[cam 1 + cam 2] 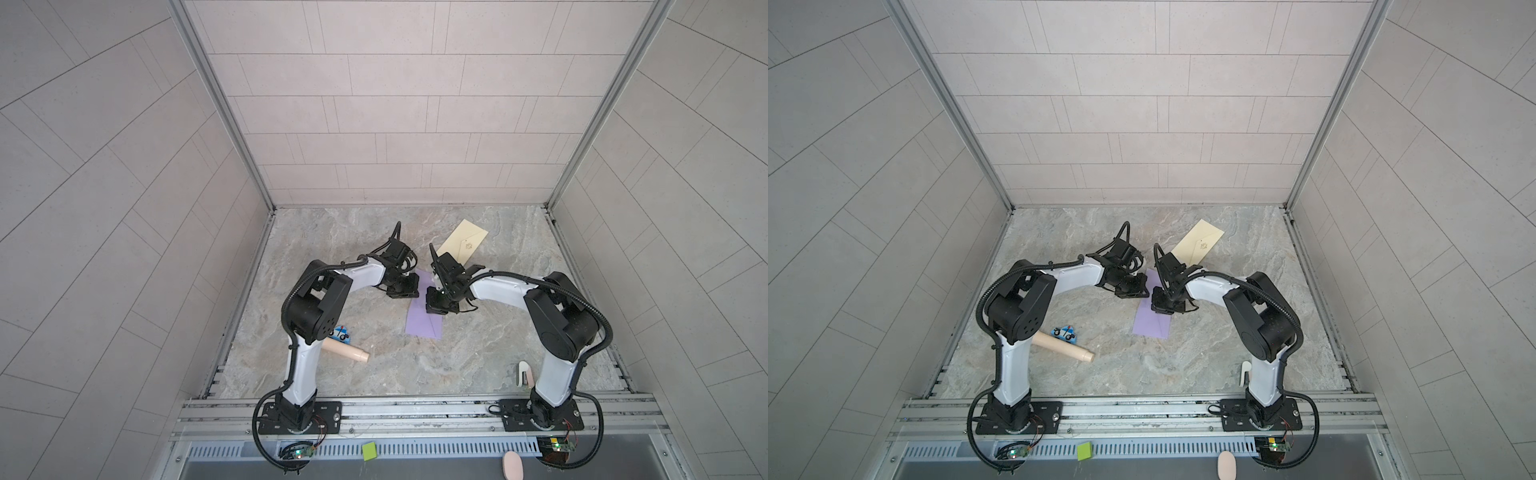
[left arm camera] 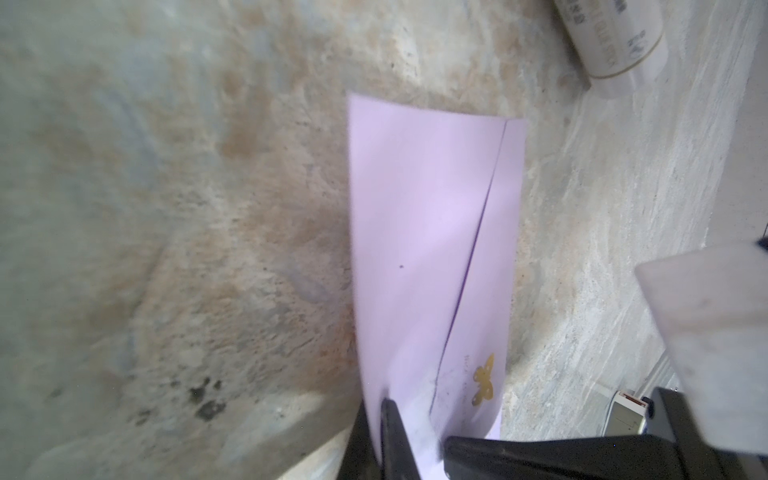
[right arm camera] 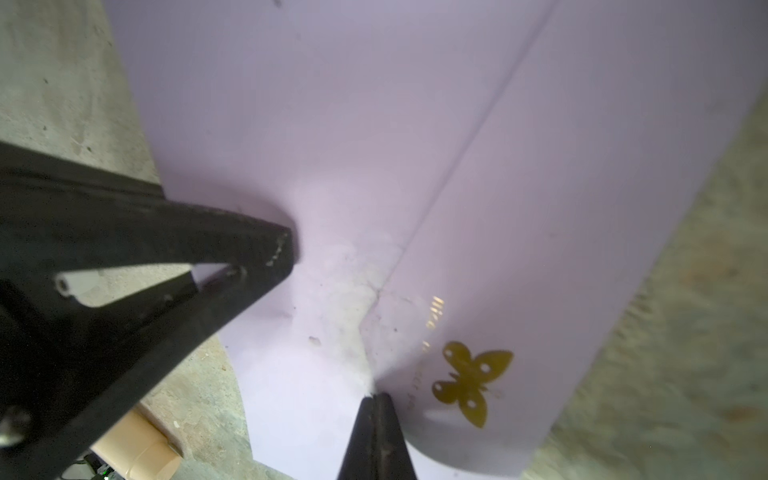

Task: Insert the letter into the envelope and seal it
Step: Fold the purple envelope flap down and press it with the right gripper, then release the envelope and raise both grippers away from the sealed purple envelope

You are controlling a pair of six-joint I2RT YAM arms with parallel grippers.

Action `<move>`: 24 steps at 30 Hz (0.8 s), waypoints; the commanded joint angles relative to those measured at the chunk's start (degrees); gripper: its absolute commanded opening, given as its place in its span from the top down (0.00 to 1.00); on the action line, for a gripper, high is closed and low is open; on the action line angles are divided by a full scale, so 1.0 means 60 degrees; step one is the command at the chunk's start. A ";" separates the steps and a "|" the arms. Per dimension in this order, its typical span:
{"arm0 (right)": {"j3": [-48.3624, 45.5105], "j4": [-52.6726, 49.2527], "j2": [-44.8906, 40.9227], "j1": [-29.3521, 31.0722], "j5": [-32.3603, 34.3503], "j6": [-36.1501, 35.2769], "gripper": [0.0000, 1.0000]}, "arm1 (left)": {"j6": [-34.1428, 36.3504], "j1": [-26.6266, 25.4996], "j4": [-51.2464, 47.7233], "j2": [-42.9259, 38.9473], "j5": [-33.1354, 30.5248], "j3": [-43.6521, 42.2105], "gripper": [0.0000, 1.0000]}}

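Note:
The purple envelope (image 1: 422, 322) (image 1: 1152, 324) lies mid-table, its flap folded over and a gold butterfly (image 3: 471, 380) printed near the flap's tip. My left gripper (image 1: 411, 293) (image 2: 384, 405) is shut on the envelope's left edge, which curls up off the table. My right gripper (image 1: 434, 309) (image 3: 376, 397) is shut, its tips against the tip of the flap, where whitish smears show. In the right wrist view the left gripper's fingers (image 3: 282, 245) touch the envelope (image 3: 415, 124). The letter is not visible as a separate sheet.
A cream envelope (image 1: 463, 243) (image 1: 1198, 243) with a small emblem lies behind the right gripper. A white glue stick (image 2: 611, 41) lies beyond the purple envelope. A beige tube (image 1: 345, 351) and a blue toy car (image 1: 340, 332) sit front left. A white object (image 1: 524, 372) stands by the right arm's base.

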 commanded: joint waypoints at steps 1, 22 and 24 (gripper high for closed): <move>-0.0286 -0.0092 -0.0892 -0.0132 0.1022 0.0345 0.97 | 0.0105 -0.0036 -0.0124 -0.0288 -0.0408 -0.0060 1.00; -0.1959 0.0598 -0.3745 -0.1662 0.2205 0.0853 0.89 | 0.0421 0.0133 0.0124 -0.1676 -0.0573 -0.0183 0.41; -0.1934 0.0620 -0.3694 -0.1662 0.2122 0.0830 0.88 | 0.0431 0.0231 -0.0190 -0.2132 -0.0905 -0.0333 0.36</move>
